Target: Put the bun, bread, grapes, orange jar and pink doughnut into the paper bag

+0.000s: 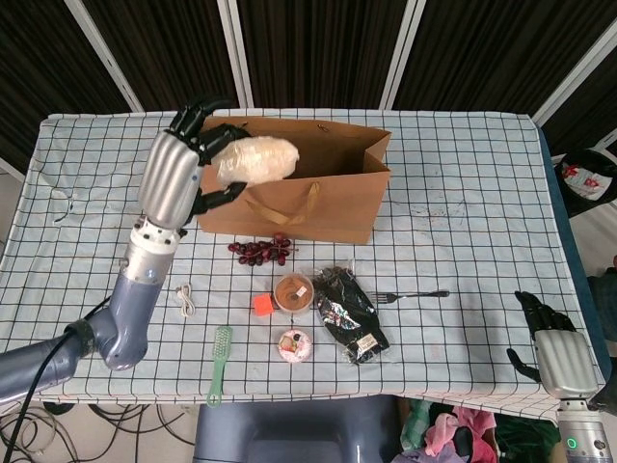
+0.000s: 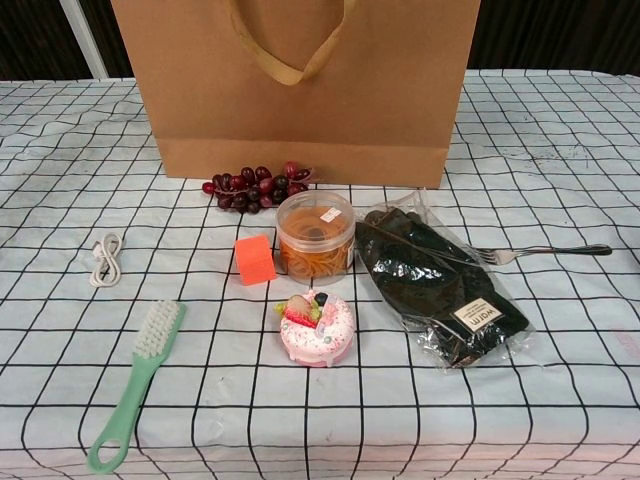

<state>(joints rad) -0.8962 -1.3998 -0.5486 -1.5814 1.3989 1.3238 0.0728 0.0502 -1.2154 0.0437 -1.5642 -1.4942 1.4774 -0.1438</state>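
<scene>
Head view: left hand (image 1: 178, 166) grips packaged bread (image 1: 255, 159), just right of its fingers, above paper bag (image 1: 289, 198) mouth near front left corner. Risk: releasing here could catch the rim. Right hand (image 1: 554, 347) idle; open and empty. Chest view: grapes (image 2: 255, 187), orange jar (image 2: 315, 232), pink doughnut (image 2: 318, 328) remain on table; hands unseen.

Bright, even overhead light; soft short shadows, both views sharp, background beyond the table dark.
</scene>
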